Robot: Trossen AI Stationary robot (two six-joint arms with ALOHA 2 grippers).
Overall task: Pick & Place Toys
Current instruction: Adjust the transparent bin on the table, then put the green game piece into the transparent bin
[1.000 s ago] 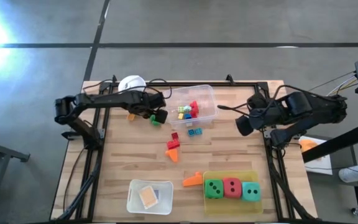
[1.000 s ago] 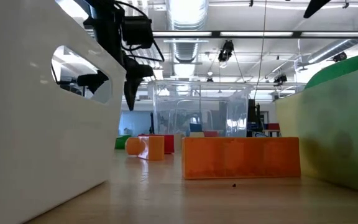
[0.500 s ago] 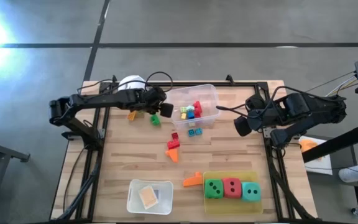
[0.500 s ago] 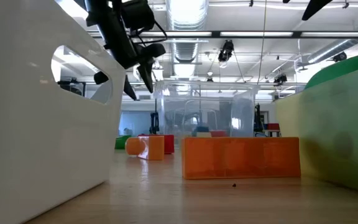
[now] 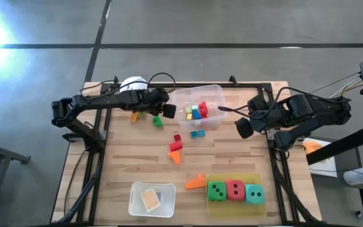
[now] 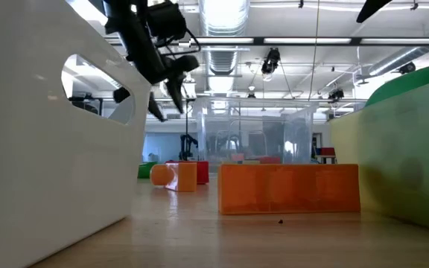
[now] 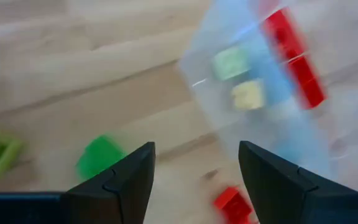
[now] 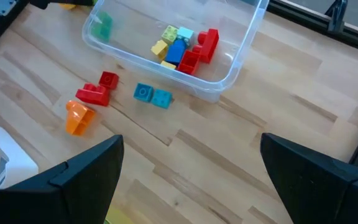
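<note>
The left gripper (image 5: 167, 111) is hovering at the tub's (image 5: 210, 94) left wall, its fingers (image 7: 120, 186) standing apart with nothing between them. Beneath it, just outside that wall, a green block (image 5: 157, 122) is lying on the table (image 5: 125, 157). An orange block (image 5: 133, 117) is resting a little farther from the tub on the same side, near the white cup (image 5: 133, 83).

The right gripper (image 5: 242, 128) is waiting to the tub's right, jaws spread wide and empty.

Progress, as judged: partly done. Inside the tub several blocks are already sitting: red (image 8: 205, 45), blue (image 8: 176, 51), yellow (image 8: 160, 47) and pale green. Just in front of the tub a teal pair (image 8: 152, 94) is still lying loose. Beyond it are red blocks (image 8: 98, 88) and an orange piece (image 8: 78, 117). Well forward of the tub an orange block (image 5: 195, 182) is lying beside a yellow tray (image 5: 232, 205) holding three dice (image 5: 235, 190), and a small white bin (image 5: 138, 200) is holding a tan tile (image 5: 150, 200).

No brands, labels or legible writing are showing anywhere.
</note>
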